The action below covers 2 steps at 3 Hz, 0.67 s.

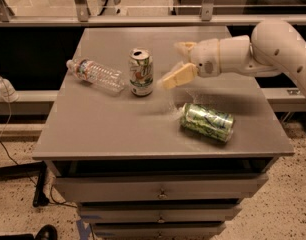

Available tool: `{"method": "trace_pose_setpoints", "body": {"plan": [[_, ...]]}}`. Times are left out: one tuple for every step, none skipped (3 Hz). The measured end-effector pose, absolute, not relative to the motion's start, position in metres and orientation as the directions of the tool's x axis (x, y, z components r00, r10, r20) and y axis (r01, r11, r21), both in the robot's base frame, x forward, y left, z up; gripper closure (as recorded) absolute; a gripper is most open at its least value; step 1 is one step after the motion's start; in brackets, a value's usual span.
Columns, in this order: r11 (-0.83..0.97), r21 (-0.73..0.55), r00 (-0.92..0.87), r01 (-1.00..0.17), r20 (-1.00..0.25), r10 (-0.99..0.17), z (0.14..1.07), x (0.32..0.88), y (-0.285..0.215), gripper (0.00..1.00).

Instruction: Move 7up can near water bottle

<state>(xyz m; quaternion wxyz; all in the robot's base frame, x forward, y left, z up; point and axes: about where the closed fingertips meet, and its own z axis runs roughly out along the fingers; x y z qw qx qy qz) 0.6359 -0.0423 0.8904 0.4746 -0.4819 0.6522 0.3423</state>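
Note:
The 7up can (141,72) stands upright on the grey table (103,129), left of centre, its silver top showing. The water bottle (95,74) lies on its side just left of the can, a small gap apart, cap pointing to the far left. My gripper (179,62) hangs above the table to the right of the can, apart from it. Its two tan fingers (179,76) are spread and hold nothing. The white arm reaches in from the right.
A wider bright-green patterned can (207,122) lies on its side at the front right of the table. Drawers sit below the table's front edge. A railing and glass run behind the table's far edge.

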Motion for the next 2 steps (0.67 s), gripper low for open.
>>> {"method": "trace_pose_setpoints", "body": {"plan": [[0.385,-0.031,-0.106,-0.922,-0.939,-0.328,0.890,0.637,-0.120,0.00],[0.521,-0.032,-0.161,-0.853,-0.934,-0.320,0.896,0.633,-0.205,0.00]]}}
